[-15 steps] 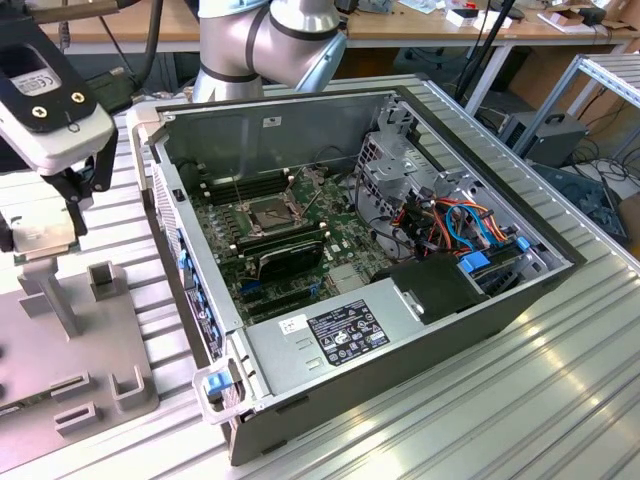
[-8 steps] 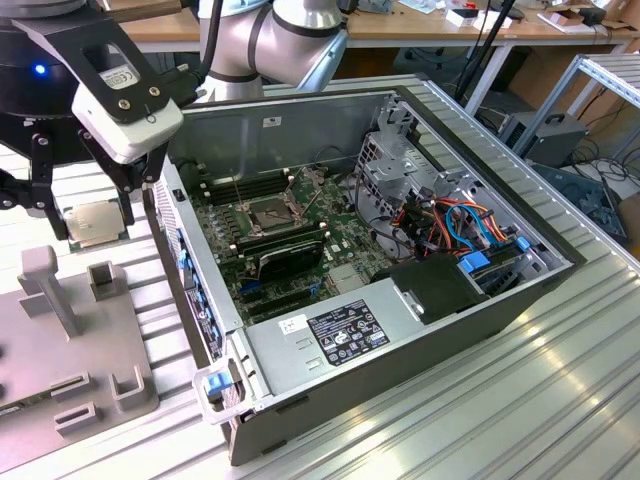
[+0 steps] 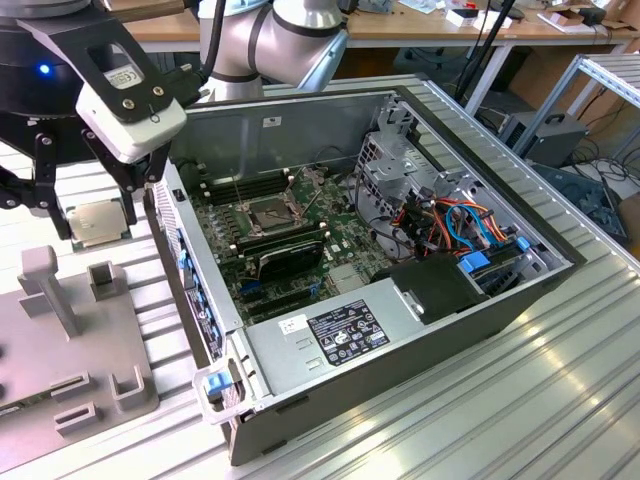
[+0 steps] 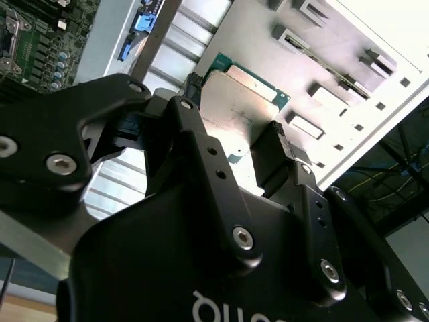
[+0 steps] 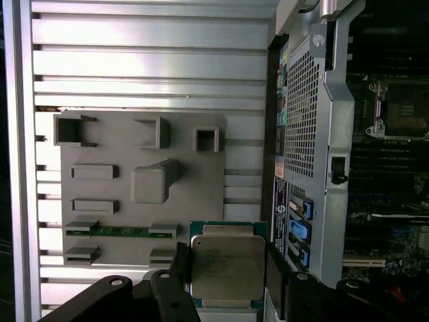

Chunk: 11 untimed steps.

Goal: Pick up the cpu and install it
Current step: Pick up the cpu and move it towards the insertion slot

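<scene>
I have the tool clamped on the cpu. Its two black fingers press on opposite edges of the chip, so they stand only as far apart as the chip is wide. The cpu is a small flat square with a dull silver-grey metal lid that has a stepped outline. A thin rim of green board shows around the lid, and there is faint print on the metal. It sits level in the grip, outside the computer case.

Below the tool lies a matte grey fixture plate with raised blocks, open-sided pockets and shallow slots. The chip hangs over its edge, and I cannot tell whether the two touch. Just beside the tool is the case's perforated sheet-metal wall. Further in, well apart from the tool, is the green motherboard, with a dark square socket in a metal frame. Everything stands on a ribbed aluminium tabletop.
</scene>
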Motion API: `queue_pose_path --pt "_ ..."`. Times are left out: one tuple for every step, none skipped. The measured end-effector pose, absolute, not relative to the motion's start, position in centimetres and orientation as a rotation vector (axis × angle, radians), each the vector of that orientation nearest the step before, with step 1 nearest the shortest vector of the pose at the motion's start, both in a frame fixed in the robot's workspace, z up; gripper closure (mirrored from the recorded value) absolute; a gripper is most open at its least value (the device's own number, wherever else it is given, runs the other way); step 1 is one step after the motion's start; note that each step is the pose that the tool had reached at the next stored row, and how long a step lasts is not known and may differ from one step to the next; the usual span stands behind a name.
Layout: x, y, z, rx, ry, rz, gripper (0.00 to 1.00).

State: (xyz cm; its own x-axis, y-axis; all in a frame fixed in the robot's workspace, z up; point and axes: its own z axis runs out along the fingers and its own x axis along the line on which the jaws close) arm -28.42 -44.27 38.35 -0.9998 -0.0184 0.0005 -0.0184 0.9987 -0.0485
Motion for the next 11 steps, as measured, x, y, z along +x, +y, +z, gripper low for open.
queue_pose_path --pt "-28.3 -44.3 38.4 0.029 -3.141 0.076 0.45" --pt "-28.2 -44.3 38.3 0.029 -3.141 0.076 0.45" --pt "-27.9 -44.3 38.4 0.029 -3.141 0.076 0.45" --pt "-27.7 -44.3 38.4 0.029 -3.14 0.076 0.45" --pt "-27.5 -44.3 38.4 0.029 -3.14 0.076 0.45" --pt "-27.3 -44.3 38.4 0.029 -3.14 0.076 0.45" --pt "-27.1 -44.3 38.4 0.029 -3.14 0.076 0.45" --pt "-27.0 -44.3 38.4 0.029 -3.14 0.076 0.45" --pt "-26.7 -44.3 38.4 0.029 -3.141 0.076 0.45" --pt "-26.6 -44.3 38.4 0.029 -3.141 0.076 0.45" --pt "-26.4 -44.3 38.3 0.029 -3.141 0.076 0.45"
